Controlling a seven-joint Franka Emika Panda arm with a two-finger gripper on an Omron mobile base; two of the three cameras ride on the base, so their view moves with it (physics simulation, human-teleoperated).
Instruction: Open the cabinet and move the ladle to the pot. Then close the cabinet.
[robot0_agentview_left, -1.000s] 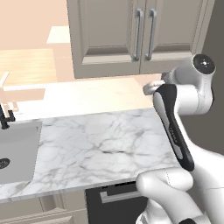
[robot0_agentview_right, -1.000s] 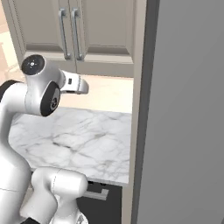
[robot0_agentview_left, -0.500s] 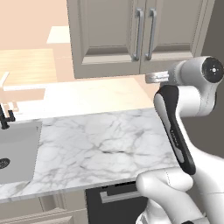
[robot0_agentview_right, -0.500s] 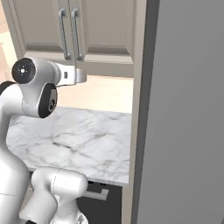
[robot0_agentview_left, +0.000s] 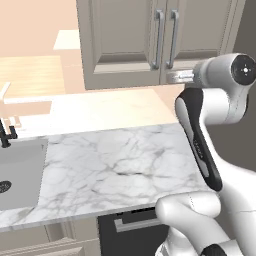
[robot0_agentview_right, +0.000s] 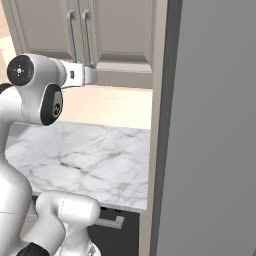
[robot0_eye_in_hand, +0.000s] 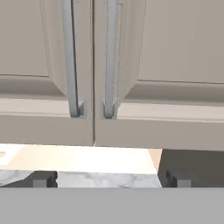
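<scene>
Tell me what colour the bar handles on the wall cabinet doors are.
Silver; the two vertical bar handles show best in the hand view, on the beige-grey doors.

Lighting: even, diffuse, moderately bright; no visible source. Shadows: soft, faint, under the cabinet (robot0_agentview_left: 155, 45) door panels and beneath the counter (robot0_agentview_left: 115, 165) edge. Glare: bright, washed-out patch behind the counter. Rendering: coarse, slightly soft, low resolution; hand view softest. No edge distortion.

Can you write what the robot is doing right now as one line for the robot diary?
step: reaching for cabinet | doors: both shut | claw: open, empty, below the two handles | ladle: not seen | counter: marble
</scene>
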